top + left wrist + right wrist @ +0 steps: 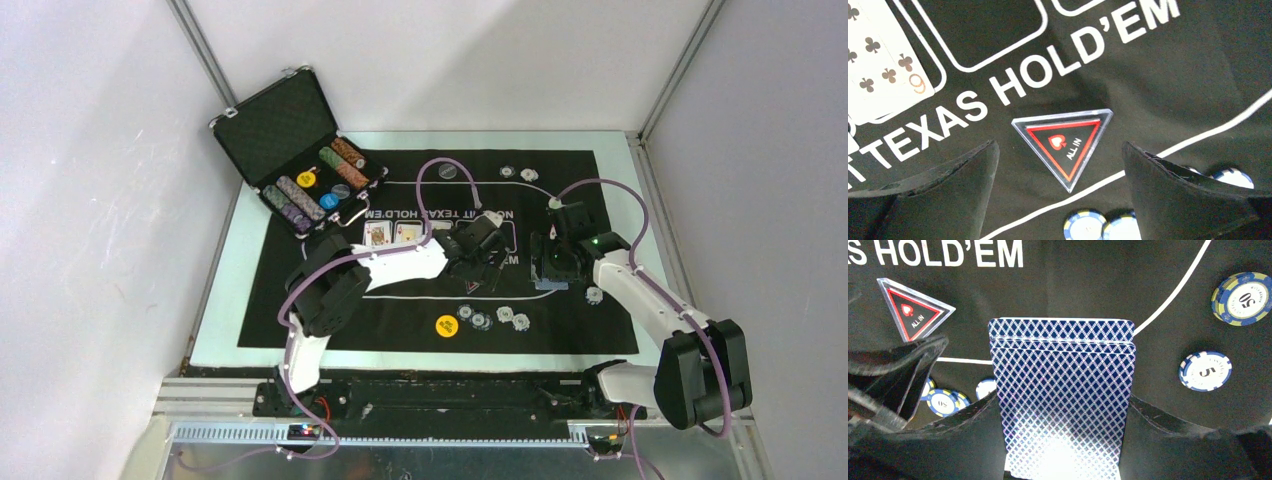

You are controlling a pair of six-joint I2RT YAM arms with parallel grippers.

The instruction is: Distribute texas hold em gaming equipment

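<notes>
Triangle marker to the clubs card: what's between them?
Only mat with white TEXAS lettering lies between triangle marker and clubs card; left wrist view shows it.

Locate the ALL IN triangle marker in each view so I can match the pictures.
Top external: marker mid-mat, just above the near chip row.
Left wrist: marker at centre, inside the open left gripper.
Right wrist: marker upper left, left of the card deck held in the right gripper.
Shared landmark: white HOLD'EM lettering, in all three.

Left arm (400,266) stretches toward centre, left claw (1059,147) pointed down, jaws spread wide; right arm (640,295) bent forward, right claw (1063,405) clamping a card deck (1063,365)
</notes>
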